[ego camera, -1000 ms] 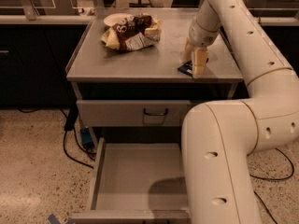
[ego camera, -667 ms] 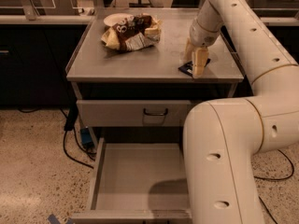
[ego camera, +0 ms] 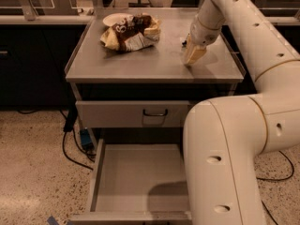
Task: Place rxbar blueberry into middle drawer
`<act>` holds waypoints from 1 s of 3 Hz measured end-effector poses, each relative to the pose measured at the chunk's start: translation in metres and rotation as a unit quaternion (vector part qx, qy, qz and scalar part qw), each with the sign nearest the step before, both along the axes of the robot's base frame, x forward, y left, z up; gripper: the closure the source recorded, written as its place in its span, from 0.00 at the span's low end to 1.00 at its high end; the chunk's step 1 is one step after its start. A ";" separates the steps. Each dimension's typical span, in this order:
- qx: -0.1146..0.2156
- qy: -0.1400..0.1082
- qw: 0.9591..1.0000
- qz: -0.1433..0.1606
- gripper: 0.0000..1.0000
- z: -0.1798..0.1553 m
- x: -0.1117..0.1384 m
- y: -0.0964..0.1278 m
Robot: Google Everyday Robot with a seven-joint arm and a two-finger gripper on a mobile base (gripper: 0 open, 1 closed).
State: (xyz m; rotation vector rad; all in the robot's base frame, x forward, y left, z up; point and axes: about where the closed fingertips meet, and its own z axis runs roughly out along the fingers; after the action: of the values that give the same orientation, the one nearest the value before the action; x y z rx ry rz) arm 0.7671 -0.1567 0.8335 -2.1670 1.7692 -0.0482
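Our pincer (ego camera: 192, 55) is down on the right half of the counter (ego camera: 140, 64), with its pale tip at or just above the grey top, near the front right edge. It is pressed together, but we cannot tell whether it is pinching anything. We can only partly make out the rxbar blueberry. A small bit of navy wrapper shows just behind the pincer, and the patch of counter under its tip is hidden from us.

Well apart from the pincer, at the counter's back left, lies a crumpled snack bag (ego camera: 129, 32) in brown, white and yellow. The pale marks on it are too small for us to read. A white plate (ego camera: 115, 18) sits just behind the bag, touching it or nearly so.

Below the counter, a grey drawer front (ego camera: 117, 114) with a small black handle (ego camera: 155, 112) is shut. Under that, the middle drawer (ego camera: 131, 177) is pulled well out, and its flat grey floor shows between thin low side walls. The cream arm (ego camera: 234, 139) fills the right foreground, covers the drawer's right side and casts a shadow on its floor. Dark cables (ego camera: 65, 146) trail over the speckled floor to the left.
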 end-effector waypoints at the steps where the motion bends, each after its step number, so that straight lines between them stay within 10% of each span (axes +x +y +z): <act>1: -0.013 -0.024 1.000 -0.002 1.00 0.034 -0.004 0.001; 3: -0.011 -0.027 1.000 -0.001 0.82 0.032 -0.001 0.002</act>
State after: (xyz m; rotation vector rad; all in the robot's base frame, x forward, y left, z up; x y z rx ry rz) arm 0.7658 -0.1544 0.8654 -2.1587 1.7502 -0.1260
